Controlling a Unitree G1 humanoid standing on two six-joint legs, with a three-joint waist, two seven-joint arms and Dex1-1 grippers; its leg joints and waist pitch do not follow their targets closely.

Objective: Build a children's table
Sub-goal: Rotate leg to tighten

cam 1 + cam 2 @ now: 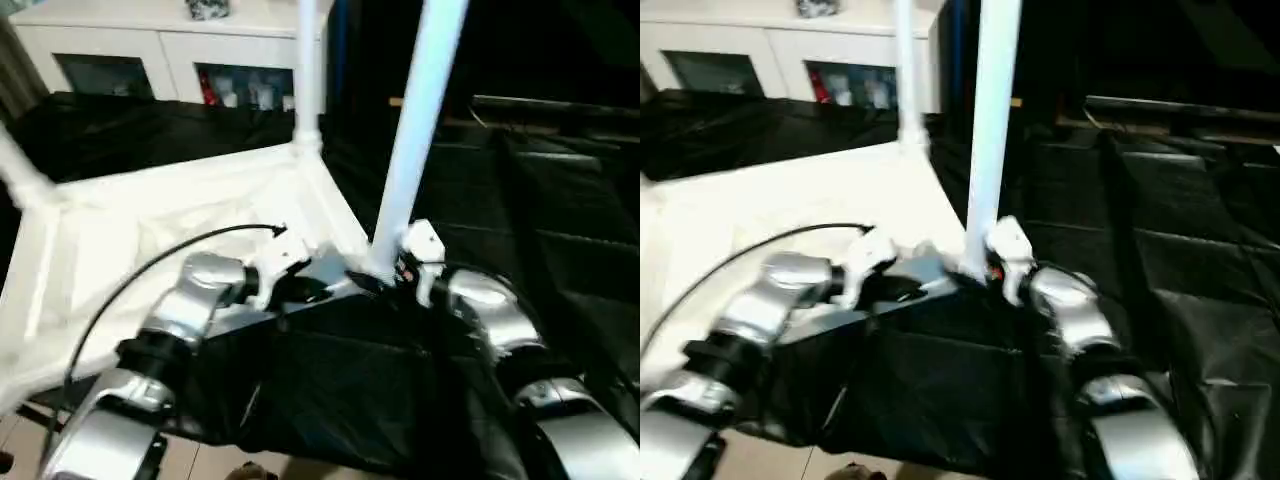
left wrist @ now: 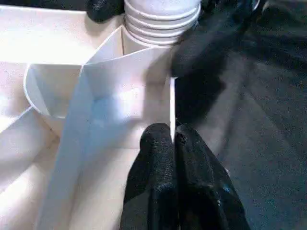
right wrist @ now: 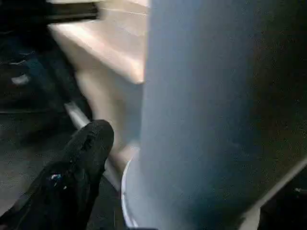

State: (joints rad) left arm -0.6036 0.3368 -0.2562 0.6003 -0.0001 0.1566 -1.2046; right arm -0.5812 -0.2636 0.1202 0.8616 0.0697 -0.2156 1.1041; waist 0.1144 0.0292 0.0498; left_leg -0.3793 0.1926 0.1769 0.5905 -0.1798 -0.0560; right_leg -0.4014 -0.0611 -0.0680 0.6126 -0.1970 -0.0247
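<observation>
The white tabletop (image 1: 150,230) lies upside down on black cloth, ribbed side up. A white leg (image 1: 415,130) stands in its near corner socket, another leg (image 1: 308,70) in the far corner, and a third (image 1: 20,175) at the left edge. My left gripper (image 2: 173,143) is shut on the thin rim of the tabletop beside the near socket. My right gripper (image 1: 385,270) is at the foot of the near leg, open, with one finger (image 3: 88,158) standing a little off the tube.
A white cabinet (image 1: 150,50) with glass-fronted doors stands at the back left. Black cloth (image 1: 520,200) covers the surface to the right and in front. A black cable (image 1: 150,265) loops over my left forearm.
</observation>
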